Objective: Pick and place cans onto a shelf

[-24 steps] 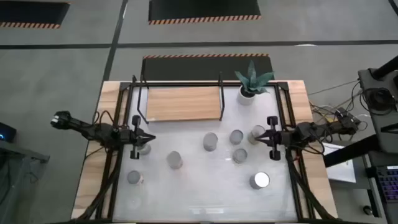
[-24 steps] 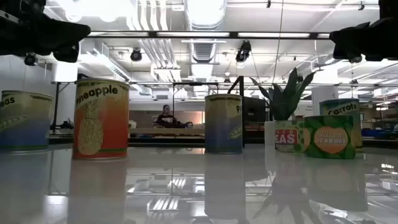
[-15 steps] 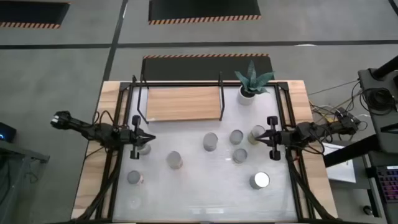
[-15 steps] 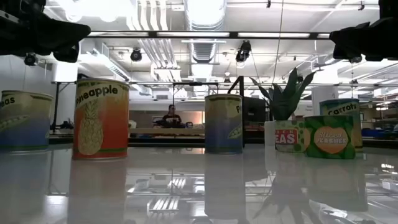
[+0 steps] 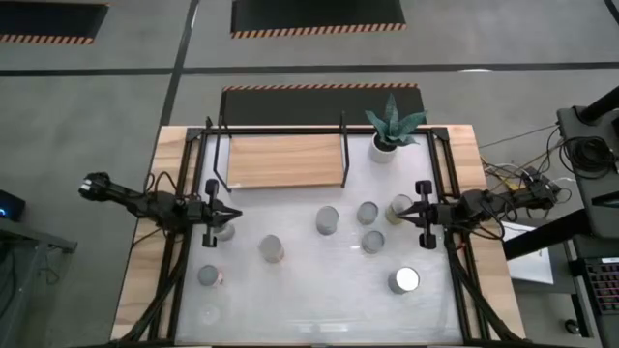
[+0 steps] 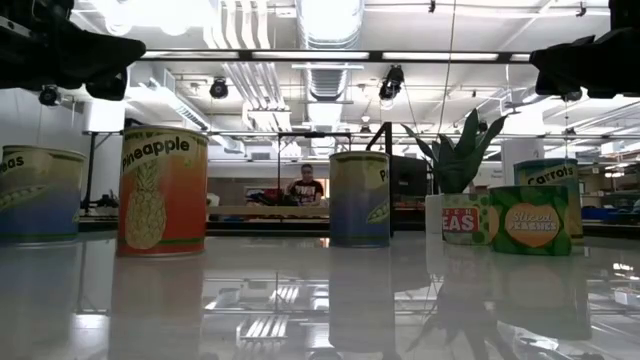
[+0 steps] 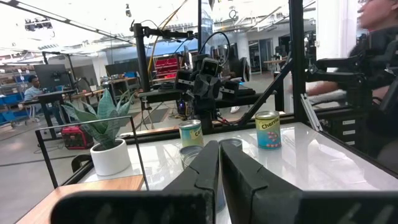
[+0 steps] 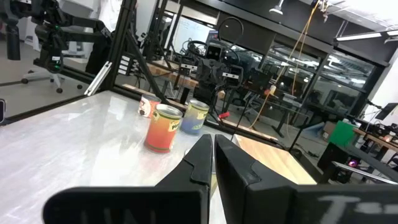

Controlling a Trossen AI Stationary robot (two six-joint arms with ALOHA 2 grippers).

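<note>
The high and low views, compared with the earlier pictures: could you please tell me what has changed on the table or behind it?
On the table nothing visibly changed: the left gripper and right gripper hang where they were, fingers together and empty, the cans stand in the same spots, and the shelf holds none. Only a person in the room beyond the table has moved, towards the right of the low view.

From table height, the orange can is showing "ineapple" above a pineapple drawing. The far-left can is reading "EAS". A red-banded can by the plant pot is reading "EAS", the green can "Sliced Peaches", the can behind it "Carrots".
</note>
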